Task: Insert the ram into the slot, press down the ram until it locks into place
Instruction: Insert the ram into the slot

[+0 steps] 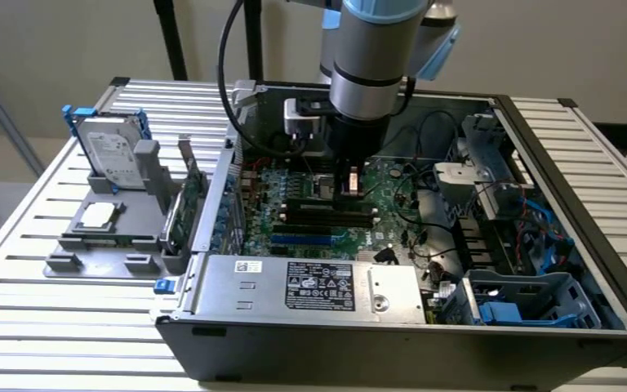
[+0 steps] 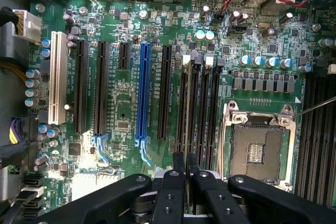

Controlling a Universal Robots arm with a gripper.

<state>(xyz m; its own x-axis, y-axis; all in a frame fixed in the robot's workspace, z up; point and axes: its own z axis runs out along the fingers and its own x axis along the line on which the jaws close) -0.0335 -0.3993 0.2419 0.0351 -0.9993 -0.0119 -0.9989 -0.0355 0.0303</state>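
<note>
Wrist view: the gripper [image 2: 185, 163] has its fingers pressed together over the near end of the ram [image 2: 188, 108]. The ram stands edge-on in a slot [image 2: 184, 98], its long axis running straight away from the fingertips. Whether they nip it is unclear.

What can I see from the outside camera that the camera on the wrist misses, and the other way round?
The exterior view gives you the robot arm, the open computer case on the slatted table, and a hard drive on a grey stand at that view's left. The wrist view gives you the square silver CPU socket and a white slot, seen close. Both share the green motherboard, the blue slot and the black memory slots.
</note>
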